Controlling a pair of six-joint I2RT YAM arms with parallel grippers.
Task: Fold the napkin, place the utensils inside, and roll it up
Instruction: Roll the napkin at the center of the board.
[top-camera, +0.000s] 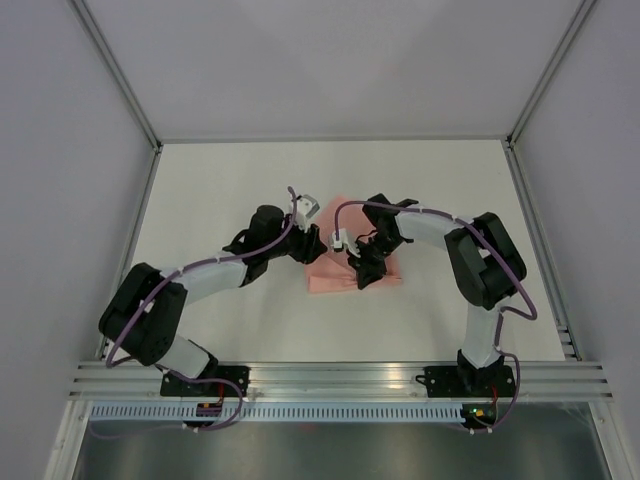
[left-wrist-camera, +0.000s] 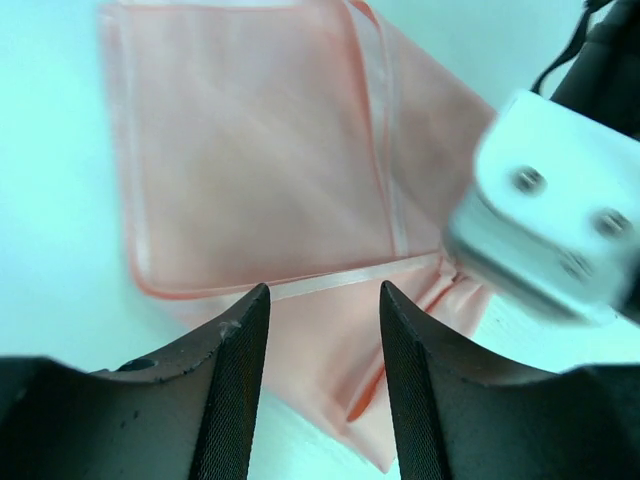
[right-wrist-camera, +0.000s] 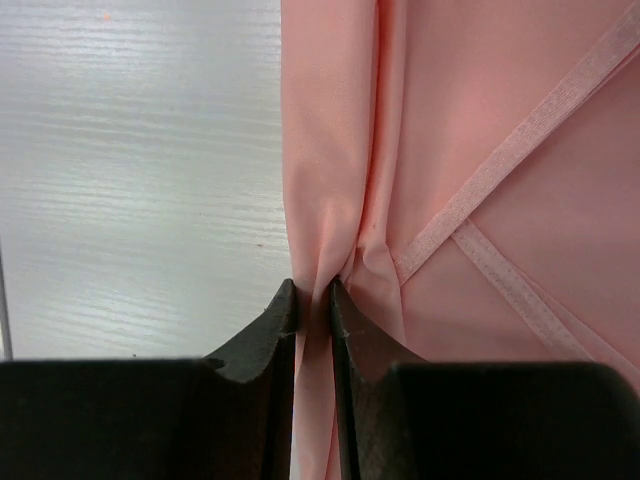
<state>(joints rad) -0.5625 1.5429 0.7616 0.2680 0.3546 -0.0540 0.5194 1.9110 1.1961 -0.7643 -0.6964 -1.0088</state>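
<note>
Pink napkin (right-wrist-camera: 480, 120) pinched by right jaws, clear only from its wrist.

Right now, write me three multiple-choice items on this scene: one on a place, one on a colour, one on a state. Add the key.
1. Where is the napkin? A. on the table, between the left hand and the right hand. B. draped over the left arm. C. against the far wall.
2. What colour is the napkin? A. white. B. blue. C. salmon-pink.
3. What is the right hand doing? A. hovering wide open. B. pinching a fold of the napkin. C. lying shut on bare table.
Key: 1 A, the top view shows it between both hands; 2 C, pink in every view; 3 B, its wrist view shows it closed on a gathered fold.
</note>
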